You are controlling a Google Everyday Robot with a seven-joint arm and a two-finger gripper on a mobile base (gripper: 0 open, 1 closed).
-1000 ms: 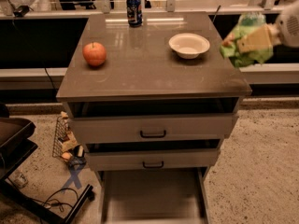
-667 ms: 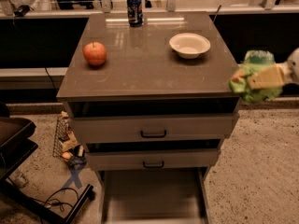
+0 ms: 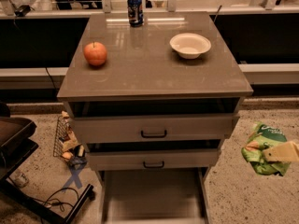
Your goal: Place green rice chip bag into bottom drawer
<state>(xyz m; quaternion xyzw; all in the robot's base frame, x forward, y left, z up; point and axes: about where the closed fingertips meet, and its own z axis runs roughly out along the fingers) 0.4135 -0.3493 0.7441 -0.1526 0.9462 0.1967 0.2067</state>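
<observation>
The green rice chip bag [image 3: 264,148] hangs in the air to the right of the cabinet, level with the middle drawer. My gripper [image 3: 275,153] comes in from the right edge and is shut on the bag; one pale finger [image 3: 284,151] lies across its front. The bottom drawer [image 3: 154,192] is pulled out at the foot of the cabinet, showing a plain grey floor. It lies to the left of and below the bag.
On the cabinet top [image 3: 140,73] stand a red apple [image 3: 95,53], a white bowl [image 3: 190,45] and a blue soda can [image 3: 135,10]. The two upper drawers [image 3: 153,133] have black handles. A dark cart [image 3: 18,143] and a wire basket [image 3: 67,141] stand at the left.
My gripper has carried the bag down along the cabinet's right side, from tabletop height to about the level of the middle drawer.
</observation>
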